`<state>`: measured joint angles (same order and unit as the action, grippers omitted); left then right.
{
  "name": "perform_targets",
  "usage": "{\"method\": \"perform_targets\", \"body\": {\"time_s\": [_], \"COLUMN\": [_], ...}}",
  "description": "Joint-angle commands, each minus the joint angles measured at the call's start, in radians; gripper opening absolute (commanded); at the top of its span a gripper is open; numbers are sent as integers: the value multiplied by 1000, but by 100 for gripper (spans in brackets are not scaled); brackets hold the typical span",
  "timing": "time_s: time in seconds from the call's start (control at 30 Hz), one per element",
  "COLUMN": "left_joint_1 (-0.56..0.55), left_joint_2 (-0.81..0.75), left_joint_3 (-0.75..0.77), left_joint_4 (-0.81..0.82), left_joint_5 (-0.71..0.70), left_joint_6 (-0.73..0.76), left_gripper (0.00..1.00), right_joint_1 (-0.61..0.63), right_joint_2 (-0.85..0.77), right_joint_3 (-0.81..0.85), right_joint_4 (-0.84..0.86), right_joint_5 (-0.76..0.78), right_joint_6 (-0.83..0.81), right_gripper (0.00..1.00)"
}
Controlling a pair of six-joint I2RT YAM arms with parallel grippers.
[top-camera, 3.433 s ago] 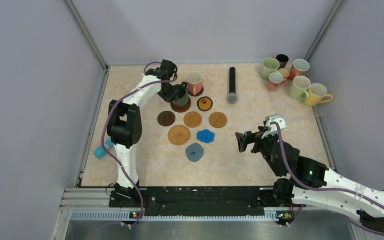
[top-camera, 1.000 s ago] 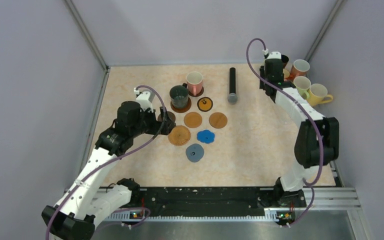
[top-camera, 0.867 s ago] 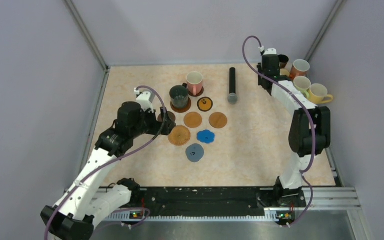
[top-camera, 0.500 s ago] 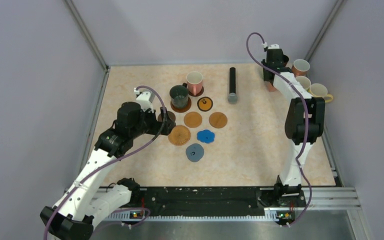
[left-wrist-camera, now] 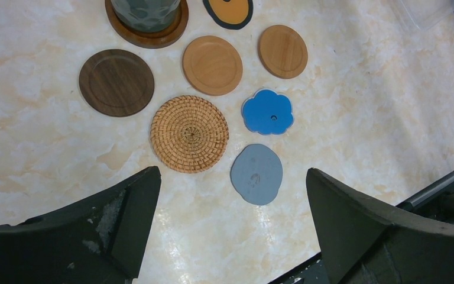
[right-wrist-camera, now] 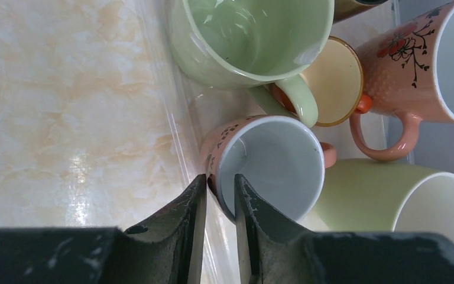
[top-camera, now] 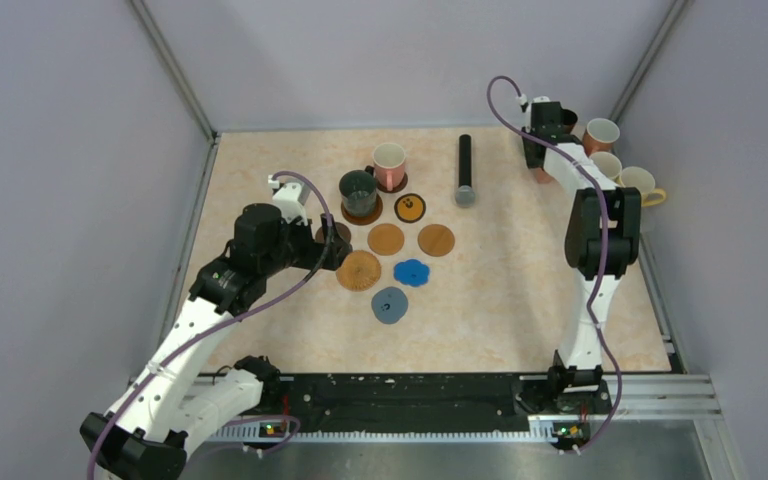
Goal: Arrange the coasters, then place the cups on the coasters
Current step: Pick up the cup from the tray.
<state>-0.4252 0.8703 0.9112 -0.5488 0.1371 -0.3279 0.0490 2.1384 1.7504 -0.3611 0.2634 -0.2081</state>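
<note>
- Left wrist view: found the left gripper [left-wrist-camera: 230, 236] spread wide and empty, hung above the near side of the coaster spread, touching nothing. Judged best left parked there, out of the other arm's way.
- Counted bare coasters beneath: a dark wood coaster [left-wrist-camera: 116, 81], a woven coaster [left-wrist-camera: 189, 134], a larger tan coaster [left-wrist-camera: 212, 65], a black-and-orange coaster [left-wrist-camera: 231, 9], a grey-blue coaster [left-wrist-camera: 256, 174], a blue flower coaster [left-wrist-camera: 267, 112] and a smaller tan coaster [left-wrist-camera: 282, 51]. Found no overlap among them, so reckoned the arranging done.
- Saw a dark green cup [left-wrist-camera: 148, 12] seated on a brown coaster at the back, and in the top view a seated pink cup [top-camera: 389, 165] on another just beside it.
- Noted the black cylinder [top-camera: 465, 170] lying on the counter [top-camera: 510, 300] between the coasters and the cup cluster. Judged it worth carrying any load high over it.
- Found the right gripper [right-wrist-camera: 220, 183] at the far right corner, narrowed around the near wall of a white-lined pink cup [right-wrist-camera: 272, 165], with one finger inside and one outside. Could not tell whether pressed tight yet; would finish the squeeze before any lift.
- Spotted a pale green cup [right-wrist-camera: 254, 35] with its handle just beside that rim, and a pale yellow-green cup [right-wrist-camera: 390, 201] just beside the far wall. Called for a slow, straight-up lift, kept level, to avoid dragging either neighbour.
</note>
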Motion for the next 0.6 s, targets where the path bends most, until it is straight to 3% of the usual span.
{"method": "perform_targets", "body": {"time_s": [0.0, 0.13, 0.43, 0.57], "left_joint_1": [-1, 0, -1, 0], "left_joint_2": [-12, -15, -22, -26], "left_joint_3": [2, 2, 0, 2], "left_joint_4": [47, 46, 44, 38], "left_joint_5": [-5, -8, -13, -29], "left_joint_6": [15, 13, 11, 12], "left_gripper": [99, 99, 99, 99], "right_joint_1": [-13, -15, -15, -15], "right_joint_2": [9, 7, -35, -71], "right_joint_3": [57, 56, 47, 47], "right_joint_4": [5, 6, 2, -7], "right_joint_5": [-25, -34, -11, -12], "right_joint_6": [-28, -37, -70, -78], "right_gripper": [23, 19, 0, 0]}}
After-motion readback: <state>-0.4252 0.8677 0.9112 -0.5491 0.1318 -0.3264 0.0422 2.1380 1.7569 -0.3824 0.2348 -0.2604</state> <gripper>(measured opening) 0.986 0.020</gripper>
